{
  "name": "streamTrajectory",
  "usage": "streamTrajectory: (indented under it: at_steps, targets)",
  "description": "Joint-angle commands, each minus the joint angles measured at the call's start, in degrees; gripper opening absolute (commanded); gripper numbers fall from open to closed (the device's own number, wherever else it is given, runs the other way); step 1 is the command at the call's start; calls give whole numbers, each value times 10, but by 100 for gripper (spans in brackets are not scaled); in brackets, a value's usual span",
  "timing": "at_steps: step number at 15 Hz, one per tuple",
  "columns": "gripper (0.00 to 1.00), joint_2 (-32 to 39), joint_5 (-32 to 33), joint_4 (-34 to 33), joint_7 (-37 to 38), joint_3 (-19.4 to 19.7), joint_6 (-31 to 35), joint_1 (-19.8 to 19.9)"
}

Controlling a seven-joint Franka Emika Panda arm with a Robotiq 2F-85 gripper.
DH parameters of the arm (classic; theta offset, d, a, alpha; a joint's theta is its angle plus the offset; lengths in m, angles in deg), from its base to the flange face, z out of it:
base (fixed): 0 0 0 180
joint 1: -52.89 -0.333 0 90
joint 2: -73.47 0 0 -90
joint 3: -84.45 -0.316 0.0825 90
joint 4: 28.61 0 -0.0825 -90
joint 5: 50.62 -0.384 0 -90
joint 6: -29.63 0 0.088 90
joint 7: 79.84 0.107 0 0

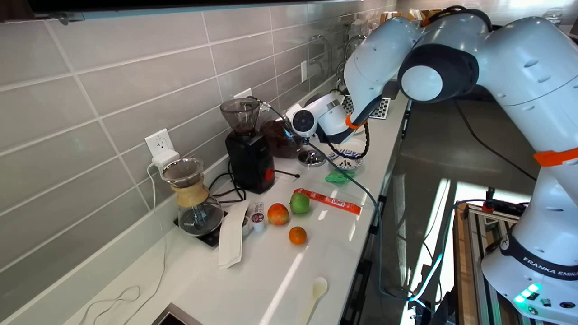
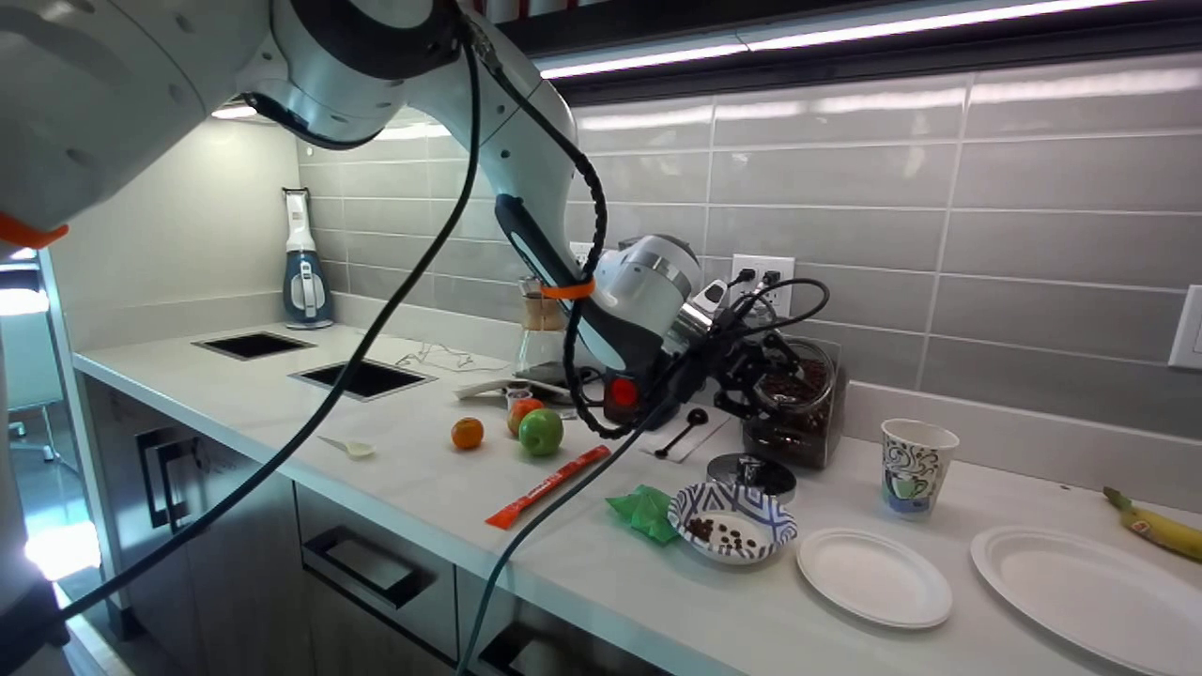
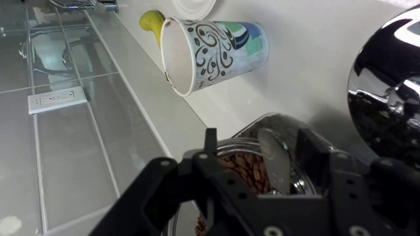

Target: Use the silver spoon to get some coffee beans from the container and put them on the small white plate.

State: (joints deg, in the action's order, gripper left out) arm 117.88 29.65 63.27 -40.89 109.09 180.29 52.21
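Note:
The clear glass container point(image 2: 798, 446) of dark coffee beans stands uncovered by the backsplash. My gripper point(image 3: 257, 137) is over its mouth, fingers apart. Between them, in the wrist view, the flat handle of the silver spoon point(image 3: 278, 164) leans on the container's rim; gaps show on both sides of it, with the right-hand finger point(image 3: 311, 147) the nearer. The spoon's bowl end is hidden, by my gripper or among the beans. In an exterior view the small white plate point(image 2: 873, 577) lies nearer the counter's front, bare of beans.
A patterned bowl point(image 2: 732, 526) with a few beans sits left of the plate. The shiny lid point(image 2: 751, 476) lies before the container. A paper cup point(image 2: 916, 465), large oval plate point(image 2: 1080, 587) and banana point(image 2: 1164, 530) are to its right. A black grinder point(image 1: 250, 158) stands close beside it.

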Motion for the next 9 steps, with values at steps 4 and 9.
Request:
streamTrajectory:
  at_steps: [4, 9]
  targets:
    - [39, -4, 69, -3, 19, -65, -71, 39]
    - [5, -6, 78, -3, 21, -97, -76, 62]
